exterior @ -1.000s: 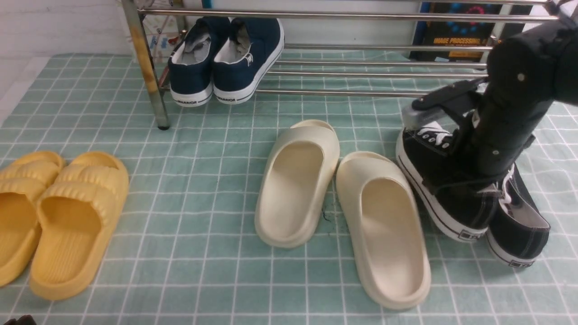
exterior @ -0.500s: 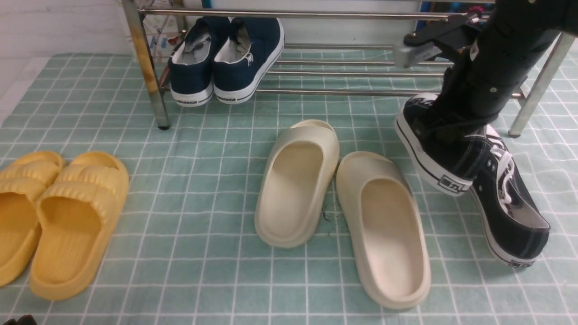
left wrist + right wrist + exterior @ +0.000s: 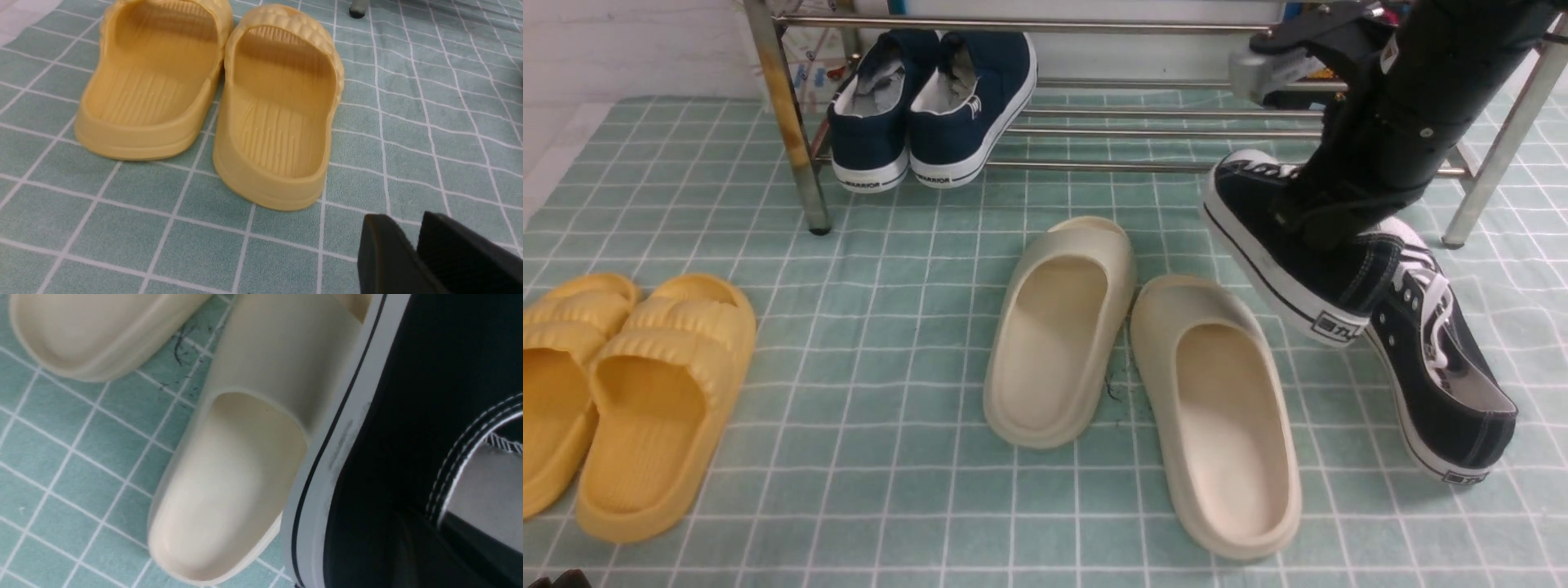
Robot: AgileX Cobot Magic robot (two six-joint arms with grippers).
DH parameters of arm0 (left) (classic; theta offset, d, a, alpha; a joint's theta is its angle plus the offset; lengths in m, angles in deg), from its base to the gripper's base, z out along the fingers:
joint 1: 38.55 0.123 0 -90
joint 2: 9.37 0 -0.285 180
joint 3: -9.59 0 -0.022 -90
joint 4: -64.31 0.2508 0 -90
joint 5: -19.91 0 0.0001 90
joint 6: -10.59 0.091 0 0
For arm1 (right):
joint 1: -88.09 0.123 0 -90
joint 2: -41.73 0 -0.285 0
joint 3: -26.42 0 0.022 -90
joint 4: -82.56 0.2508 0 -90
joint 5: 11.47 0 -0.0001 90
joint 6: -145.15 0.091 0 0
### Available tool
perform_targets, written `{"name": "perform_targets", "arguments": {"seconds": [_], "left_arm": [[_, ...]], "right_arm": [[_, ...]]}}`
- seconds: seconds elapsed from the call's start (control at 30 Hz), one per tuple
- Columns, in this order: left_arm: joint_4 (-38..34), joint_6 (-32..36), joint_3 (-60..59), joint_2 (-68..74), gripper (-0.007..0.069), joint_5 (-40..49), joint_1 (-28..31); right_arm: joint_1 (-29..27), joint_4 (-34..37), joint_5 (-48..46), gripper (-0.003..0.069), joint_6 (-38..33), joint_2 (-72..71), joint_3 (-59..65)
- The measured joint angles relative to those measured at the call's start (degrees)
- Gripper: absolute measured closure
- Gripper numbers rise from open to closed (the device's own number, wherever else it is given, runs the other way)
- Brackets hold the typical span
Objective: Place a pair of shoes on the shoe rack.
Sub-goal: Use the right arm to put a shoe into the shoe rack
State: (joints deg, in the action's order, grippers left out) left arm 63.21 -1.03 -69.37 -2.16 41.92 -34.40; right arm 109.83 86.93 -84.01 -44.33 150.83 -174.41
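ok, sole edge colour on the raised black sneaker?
On the black sneaker, sole edge is white with a thin black stripe; clearest in right wrist view.

A black canvas sneaker (image 3: 408, 396) is seen right at the pincer (image 3: 433, 555), which appears only as a dark blur by the shoe's collar. The sneaker's white sole (image 3: 322, 477) with a thin black stripe, its white stitching and its grey lining (image 3: 482, 490) are shown. Just past the sole from the pincer, a cream slipper (image 3: 220, 477) is partly covered by the sneaker; contact cannot be told. A second cream slipper (image 3: 90, 330) lies farther out. Both are set on a green cloth (image 3: 61, 457) checked in white.
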Motion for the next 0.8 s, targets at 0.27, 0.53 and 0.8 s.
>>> {"name": "perform_targets", "arguments": {"seconds": [0.27, 0.53, 0.8], "left_arm": [[0.00, 0.00, 0.00, 0.00, 0.0475, 0.00, 0.00], [0.00, 0.00, 0.00, 0.00, 0.0470, 0.00, 0.00], [0.00, 0.00, 0.00, 0.00, 0.0460, 0.00, 0.00]], "right_arm": [[0.00, -4.37, -0.08, 0.0644, -0.05, -0.14, 0.00], [0.00, -10.80, 4.50, 0.0644, -2.91, 0.72, -0.01], [0.00, -14.54, 14.03, 0.0644, -7.19, 4.62, -0.06]]}}
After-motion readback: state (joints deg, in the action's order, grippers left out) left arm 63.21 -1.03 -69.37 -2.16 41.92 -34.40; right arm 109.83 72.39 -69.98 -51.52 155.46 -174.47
